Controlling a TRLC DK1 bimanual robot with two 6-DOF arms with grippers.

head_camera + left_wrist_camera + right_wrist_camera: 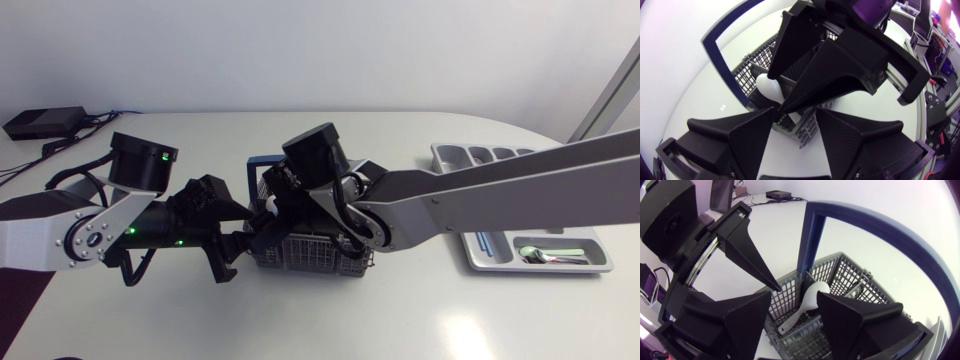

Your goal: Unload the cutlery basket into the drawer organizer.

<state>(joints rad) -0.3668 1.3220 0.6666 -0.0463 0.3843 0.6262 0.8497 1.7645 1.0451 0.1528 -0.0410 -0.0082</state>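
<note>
White table [420, 320]; basket [840, 272] nearly empty, both jaws open.
Spoon [807, 302] ahead of right gripper [794, 294]; left gripper [795, 109] adjacent: collision risk.

Wht spoon [810, 300] tilted in gry basket [840, 270]

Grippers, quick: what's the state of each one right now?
Left gripper: open, empty, beside the cutlery basket.
Right gripper: open over the cutlery basket, with the white spoon between its fingers but not clamped.
</note>
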